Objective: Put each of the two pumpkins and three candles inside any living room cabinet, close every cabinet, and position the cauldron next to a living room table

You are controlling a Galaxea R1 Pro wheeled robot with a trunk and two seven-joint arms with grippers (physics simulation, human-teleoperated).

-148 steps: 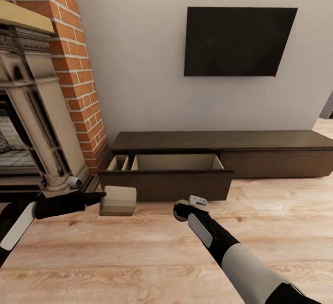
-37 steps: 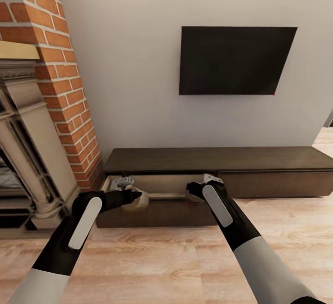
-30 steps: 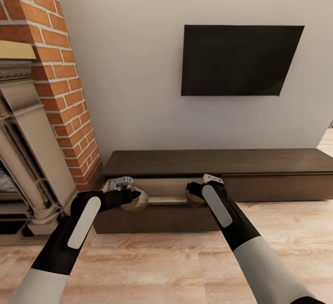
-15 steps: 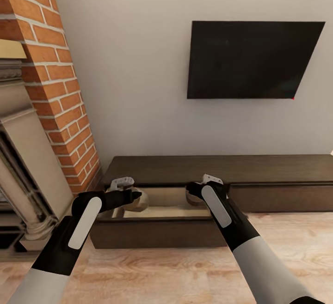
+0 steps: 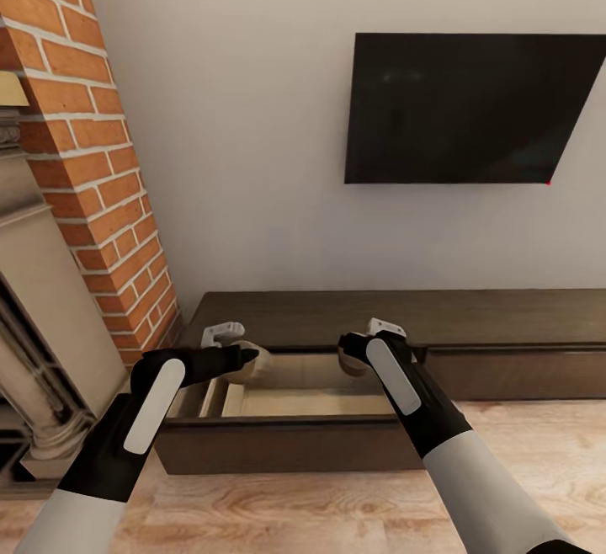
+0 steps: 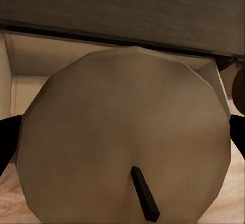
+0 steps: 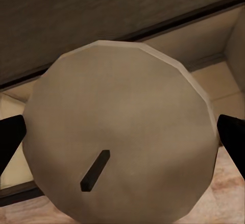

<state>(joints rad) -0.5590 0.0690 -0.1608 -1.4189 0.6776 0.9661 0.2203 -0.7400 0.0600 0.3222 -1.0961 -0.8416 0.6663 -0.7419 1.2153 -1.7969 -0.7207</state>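
Two beige candles are in hand. My left gripper (image 5: 249, 359) is shut on one candle (image 5: 256, 361), and my right gripper (image 5: 347, 354) is shut on the other candle (image 5: 345, 362). Both hang over the pulled-out drawer (image 5: 286, 444) of the low dark brown cabinet (image 5: 471, 308). In the left wrist view, that candle (image 6: 122, 132) shows its top and dark wick, with black fingertips (image 6: 7, 138) at its sides and the drawer's pale inside (image 6: 35, 63) behind. The right wrist view shows the other candle (image 7: 122, 132) likewise, in front of the cabinet (image 7: 102, 19).
A black TV (image 5: 471, 108) hangs on the white wall above the cabinet. A red brick chimney (image 5: 93, 167) and a stone fireplace surround (image 5: 42, 318) stand at the left. Light wood floor (image 5: 303, 503) runs in front of the drawer.
The head view has shifted closer to the cabinet and toward its left end. Both arms came forward to above the open drawer, each still gripping its candle.
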